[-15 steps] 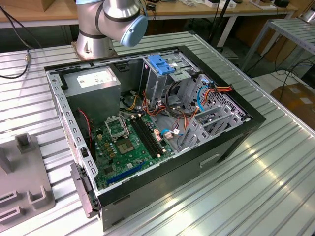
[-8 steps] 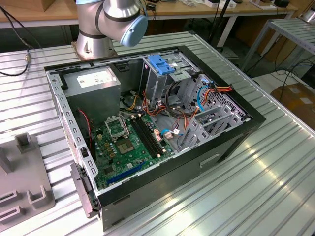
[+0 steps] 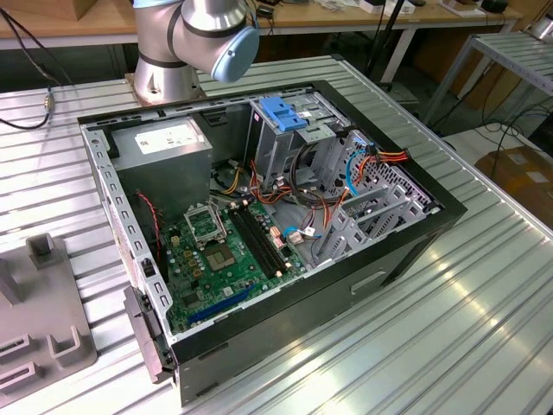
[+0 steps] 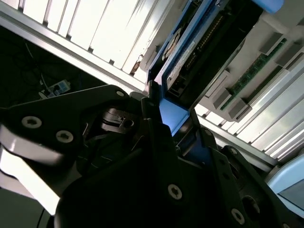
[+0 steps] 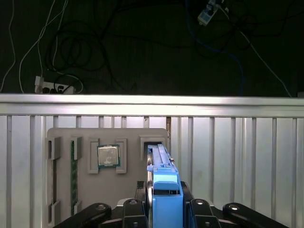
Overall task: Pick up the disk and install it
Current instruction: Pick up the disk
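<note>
End effector (image 5: pixel 164 209) clenched on the disk (image 5: pixel 160 171), held edge-on at the grey fixture tray (image 5: pixel 128 185). Pick looks made or nearly so. Install into the open computer case (image 3: pixel 346 298) not yet done

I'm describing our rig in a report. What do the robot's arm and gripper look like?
The arm is built of rounded silver-grey metal joints. One joint is closed with a round light-blue cap, and the arm stands on a round metal base. The gripper is matt black in both wrist views, made of flat angular linkage plates pinned with small round silver screw heads.
</note>
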Available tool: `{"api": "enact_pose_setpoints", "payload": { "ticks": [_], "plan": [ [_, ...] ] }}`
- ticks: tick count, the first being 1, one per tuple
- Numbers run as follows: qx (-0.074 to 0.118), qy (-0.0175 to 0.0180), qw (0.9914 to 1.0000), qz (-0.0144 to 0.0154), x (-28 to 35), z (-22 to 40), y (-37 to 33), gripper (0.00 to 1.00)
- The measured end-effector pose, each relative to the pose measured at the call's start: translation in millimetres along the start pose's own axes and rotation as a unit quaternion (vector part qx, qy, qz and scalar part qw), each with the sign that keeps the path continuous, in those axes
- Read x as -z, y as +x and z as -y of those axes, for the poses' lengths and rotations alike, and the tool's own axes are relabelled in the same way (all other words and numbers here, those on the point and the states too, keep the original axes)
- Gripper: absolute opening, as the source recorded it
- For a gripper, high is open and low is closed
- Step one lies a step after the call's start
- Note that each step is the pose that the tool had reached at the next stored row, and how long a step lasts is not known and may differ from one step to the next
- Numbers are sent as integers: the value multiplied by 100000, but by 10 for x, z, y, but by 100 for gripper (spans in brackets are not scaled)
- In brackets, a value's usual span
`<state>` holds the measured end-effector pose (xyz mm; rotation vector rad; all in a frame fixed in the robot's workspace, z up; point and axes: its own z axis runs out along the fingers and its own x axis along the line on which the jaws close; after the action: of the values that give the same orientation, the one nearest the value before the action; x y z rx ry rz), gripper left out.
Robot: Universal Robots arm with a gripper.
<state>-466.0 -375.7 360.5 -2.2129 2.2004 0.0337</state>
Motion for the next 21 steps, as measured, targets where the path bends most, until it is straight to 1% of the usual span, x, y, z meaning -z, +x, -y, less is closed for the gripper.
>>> {"api": "enact_pose_setpoints", "payload": {
  "ticks": [4, 5, 12, 13, 15, 17, 21],
  "plan": [
    [-3, -4, 100000, 8, 71, 0, -2, 37],
    [-2, -2, 100000, 14, 98, 0, -3, 37],
    [-3, -2, 100000, 23, 214, 0, -7, 37],
    [-2, -3, 100000, 22, 244, 0, -7, 37],
    [-2, 4, 100000, 25, 271, 0, -8, 37],
    [-2, 2, 100000, 25, 320, 0, -10, 37],
    [0, 6, 100000, 28, 380, 0, -11, 37]
  ]
}}
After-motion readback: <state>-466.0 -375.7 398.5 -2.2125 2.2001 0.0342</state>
